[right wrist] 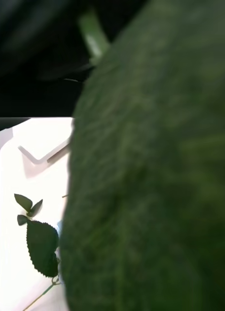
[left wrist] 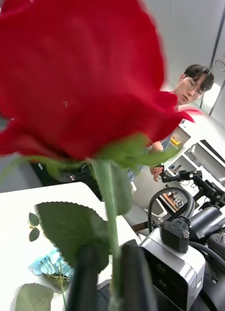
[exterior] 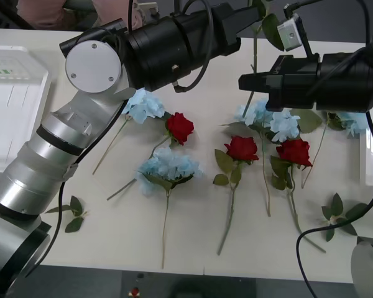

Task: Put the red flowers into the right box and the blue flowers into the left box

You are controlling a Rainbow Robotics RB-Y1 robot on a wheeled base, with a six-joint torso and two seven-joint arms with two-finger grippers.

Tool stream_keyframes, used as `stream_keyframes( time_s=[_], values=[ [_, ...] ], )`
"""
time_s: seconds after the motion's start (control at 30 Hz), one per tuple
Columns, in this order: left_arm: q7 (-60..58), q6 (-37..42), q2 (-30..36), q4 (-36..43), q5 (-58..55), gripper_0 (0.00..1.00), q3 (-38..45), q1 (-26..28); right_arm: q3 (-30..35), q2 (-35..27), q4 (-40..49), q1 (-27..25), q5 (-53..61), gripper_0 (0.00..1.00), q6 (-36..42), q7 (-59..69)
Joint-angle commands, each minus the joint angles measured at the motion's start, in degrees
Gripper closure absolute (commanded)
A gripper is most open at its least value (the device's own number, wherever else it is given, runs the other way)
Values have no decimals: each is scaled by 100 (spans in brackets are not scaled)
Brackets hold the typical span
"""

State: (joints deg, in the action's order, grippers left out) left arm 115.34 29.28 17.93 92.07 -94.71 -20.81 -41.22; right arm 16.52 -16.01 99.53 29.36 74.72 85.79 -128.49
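The left box (exterior: pixel 46 81) sits at the far left of the table and no flowers show in the part we can see. The left arm reaches from there across to the middle. In the left wrist view, the left gripper (left wrist: pixel 112 272) has its 2 black fingers (left wrist: pixel 85 277) opening around the thin green stem of a red rose (left wrist: pixel 78 73), and the bloom sits up high, close to the camera.

On the table lie 4 blue flowers (exterior: pixel 168 167) and 3 more red roses (exterior: pixel 241 148), spread from the middle to the right.

The right gripper (exterior: pixel 245 81) is right at the lifted stem. A big leaf covers its camera, so I cannot tell if it is open or closed.

The right box (exterior: pixel 367 155) peeks in at the far right edge.

I think the step now is passing this red rose to the right gripper. Next, the rose needs to go across to the right, with the grip kept tight.
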Motion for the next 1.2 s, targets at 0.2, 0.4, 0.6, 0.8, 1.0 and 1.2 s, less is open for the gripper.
stream_keyframes(
  time_s=[0.2,0.4,0.6,0.8,1.0,1.2],
  values=[
    [-46,-54,9,92,-30,0,-11,-203,53,-34,111,175,130,100,26,184],
    [-46,-54,9,92,-30,0,-11,-203,185,-42,111,175,156,100,158,184],
    [-55,-98,-35,13,-65,0,-55,-97,484,-253,111,175,271,100,544,237],
    [-73,-335,615,215,-381,0,-240,140,791,-666,120,0,367,100,799,641],
    [-73,175,2004,874,-1357,0,-380,808,1002,-1317,480,-581,385,100,615,1564],
    [-20,772,3190,1639,-1497,0,121,2118,1389,-2064,946,-1292,-204,100,465,2478]
  ],
)
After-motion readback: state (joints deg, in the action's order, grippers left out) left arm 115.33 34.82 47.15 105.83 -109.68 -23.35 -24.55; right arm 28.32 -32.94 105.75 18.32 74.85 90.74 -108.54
